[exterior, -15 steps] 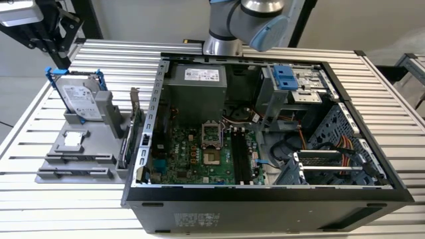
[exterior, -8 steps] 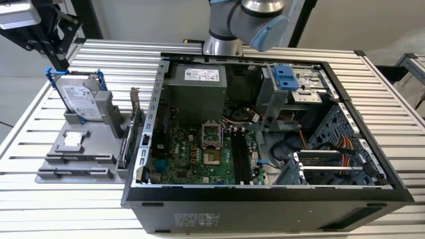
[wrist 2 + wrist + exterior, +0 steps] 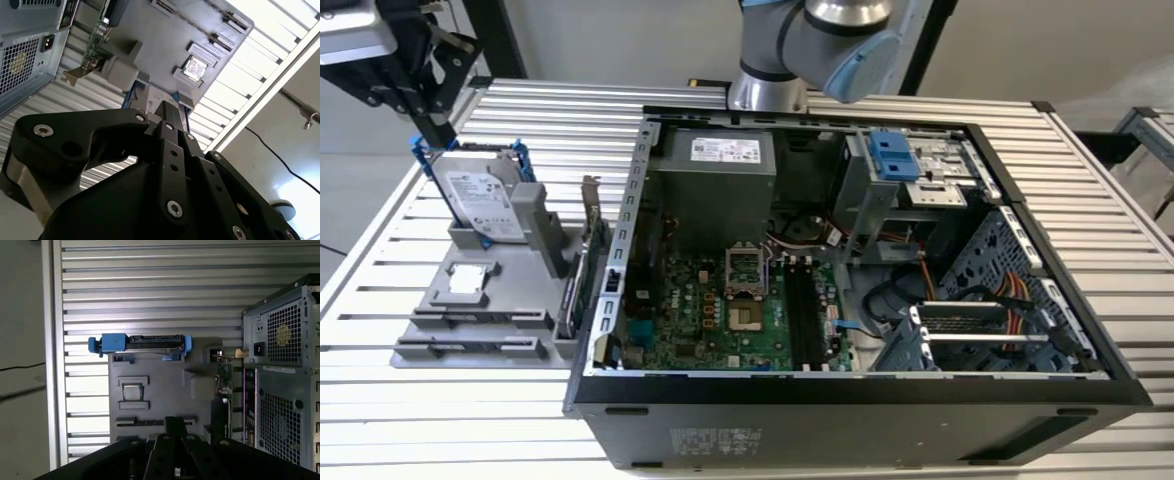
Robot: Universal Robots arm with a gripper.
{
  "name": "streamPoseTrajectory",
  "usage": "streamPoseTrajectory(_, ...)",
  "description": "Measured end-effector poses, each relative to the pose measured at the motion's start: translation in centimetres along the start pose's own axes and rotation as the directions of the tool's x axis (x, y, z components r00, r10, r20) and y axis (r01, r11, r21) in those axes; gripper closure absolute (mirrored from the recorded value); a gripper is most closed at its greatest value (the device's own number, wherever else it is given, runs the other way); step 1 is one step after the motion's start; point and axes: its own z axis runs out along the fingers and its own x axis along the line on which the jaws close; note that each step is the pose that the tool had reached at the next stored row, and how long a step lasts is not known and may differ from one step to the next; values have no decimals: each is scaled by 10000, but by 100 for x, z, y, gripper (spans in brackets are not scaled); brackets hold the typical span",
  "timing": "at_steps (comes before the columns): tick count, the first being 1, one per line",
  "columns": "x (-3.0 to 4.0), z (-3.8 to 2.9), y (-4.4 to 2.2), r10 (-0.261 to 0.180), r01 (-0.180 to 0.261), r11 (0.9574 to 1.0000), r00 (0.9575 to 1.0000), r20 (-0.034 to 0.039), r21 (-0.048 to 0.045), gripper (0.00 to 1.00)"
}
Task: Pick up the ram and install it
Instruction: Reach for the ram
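My gripper (image 3: 440,125) hangs at the exterior view's far left, above the grey parts fixture (image 3: 440,300) and just over the upright hard drive (image 3: 480,195). Its black fingers (image 3: 175,424) are pressed together with nothing between them in both wrist views, and the tip (image 3: 167,107) points down at the fixture. A thin dark strip (image 3: 142,422) lies in one long slot of the fixture; I cannot tell whether it is the ram. The motherboard's long dark memory slots (image 3: 803,310) lie inside the open computer case (image 3: 854,395).
An upright card with a metal bracket (image 3: 580,265) stands between the fixture and the case wall. A small square chip (image 3: 131,391) sits in a fixture pocket. The arm's base (image 3: 767,80) rises behind the case. The slatted table (image 3: 1094,200) runs out to the exterior view's right.
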Motion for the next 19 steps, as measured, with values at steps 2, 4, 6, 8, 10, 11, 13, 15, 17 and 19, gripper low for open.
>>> streamPoseTrajectory(2,-1,-1,-17,0,0,10000,10000,-8,1,100)
streamPoseTrajectory(4,-2,-2,-33,0,0,10000,10000,-13,1,100)
streamPoseTrajectory(6,-2,-2,-49,1,-1,10000,10000,-20,1,100)
streamPoseTrajectory(8,-3,-3,-65,1,-1,10000,10000,-27,2,100)
streamPoseTrajectory(10,-3,-3,-79,1,-1,10000,10000,-33,1,100)
streamPoseTrajectory(11,-4,-4,-86,2,-2,10000,10000,-37,1,100)
streamPoseTrajectory(13,-4,-4,-99,2,-2,10000,10000,-43,2,100)
streamPoseTrajectory(15,-5,-5,-112,2,-2,10000,10000,-49,2,100)
streamPoseTrajectory(17,-5,-6,-126,3,-2,10000,10000,-56,3,100)
streamPoseTrajectory(19,-6,-6,-139,3,-3,10000,10000,-61,2,100)
